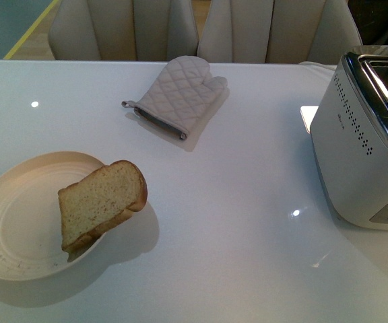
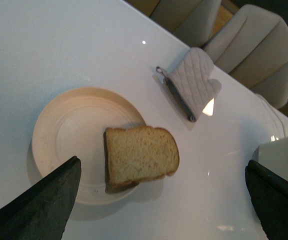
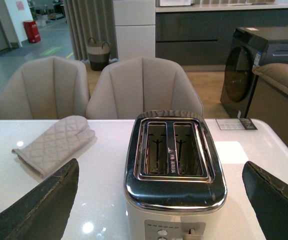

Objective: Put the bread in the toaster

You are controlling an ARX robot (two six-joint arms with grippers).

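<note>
Bread (image 1: 103, 202), a single thick slice, propped on the right-hand rim of a cream plate (image 1: 12, 222), lower corner down in the dish and rounded brown-crusted top jutting past the rim over the white table (image 1: 234, 222). Sits at the near left in the front view, well apart from the toaster (image 1: 362, 155) at the far right edge, partly cut off by the frame. Off-white toaster body, shiny chrome top, rows of small dark dots along the side, small buttons low on the near end. Between the two but farther back, a quilted beige oven mitt (image 1: 180, 94) lying flat, grey-trimmed cuff and small loop pointing left. Beyond the table's far edge, two pale upholstered chairs (image 1: 123, 30). From the left wrist: left gripper (image 2: 161, 167) hanging above the plate (image 2: 69, 130) and bread (image 2: 141, 156), dark fingers (image 2: 39, 205) spread wide to either side of the slice, touching neither. Mitt (image 2: 194, 80) and a corner of the toaster (image 2: 284, 160) also there. From the right wrist: right gripper (image 3: 160, 166) likewise spread wide, fingers (image 3: 39, 205) flanking the toaster (image 3: 174, 165) from above and behind its button end, clear of it. Two long slots side by side in the chrome top, wire guides showing inside. Mitt (image 3: 56, 142) just beside the toaster on the table.
</note>
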